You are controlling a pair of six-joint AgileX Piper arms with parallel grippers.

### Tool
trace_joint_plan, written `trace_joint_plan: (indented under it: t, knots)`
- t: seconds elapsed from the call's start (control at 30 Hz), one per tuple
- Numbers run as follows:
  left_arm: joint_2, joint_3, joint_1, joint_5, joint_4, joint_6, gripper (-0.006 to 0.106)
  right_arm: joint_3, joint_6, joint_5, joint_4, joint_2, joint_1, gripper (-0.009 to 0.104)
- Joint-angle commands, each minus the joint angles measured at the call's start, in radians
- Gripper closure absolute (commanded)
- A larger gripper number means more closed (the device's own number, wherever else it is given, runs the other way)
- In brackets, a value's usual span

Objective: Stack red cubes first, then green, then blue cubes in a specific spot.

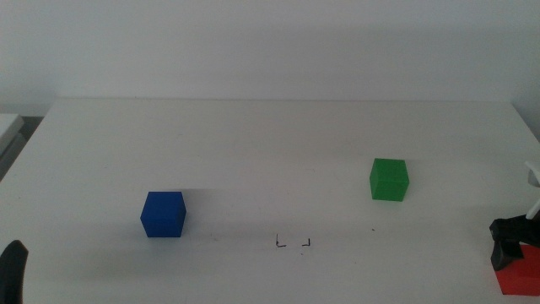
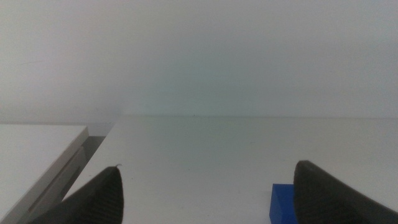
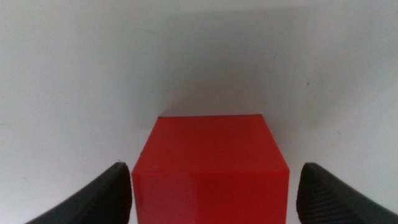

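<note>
One red cube [image 1: 516,279] half cut off, right gripper [image 1: 511,242] above

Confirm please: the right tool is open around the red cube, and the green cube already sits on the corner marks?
Not quite. In the middle view the green cube stands away from the corner marks, which are bare. The right tool is indeed open around the red cube.

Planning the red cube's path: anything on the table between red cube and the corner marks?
Nothing: middle view shows bare table between the red cube, under the open right gripper, and the corner marks.
</note>
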Motion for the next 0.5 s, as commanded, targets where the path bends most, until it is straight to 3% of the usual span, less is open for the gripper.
trace_joint_plan:
  t: [0.0,0.2,0.3,0.4,0.47]
  knots:
    - [-0.004,0.001,0.003,-0.014,0.003,-0.001,0.008,0.005,0.004,0.0,-0.003,0.011,0.002,0.029]
    - [-0.004,0.001,0.003,-0.014,0.003,-0.001,0.008,0.005,0.004,0.0,0.0,0.015,0.002,0.037]
    - [-0.004,0.001,0.003,-0.014,0.003,-0.001,0.008,0.005,0.004,0.0,0.0,0.015,0.002,0.051]
    - [-0.004,0.001,0.003,-0.014,0.003,-0.001,0.008,0.003,0.02,0.011,-0.002,0.015,0.002,0.073]
    - [-0.004,0.001,0.003,-0.014,0.003,-0.001,0.008,-0.01,0.038,0.044,-0.002,0.013,0.004,0.073]
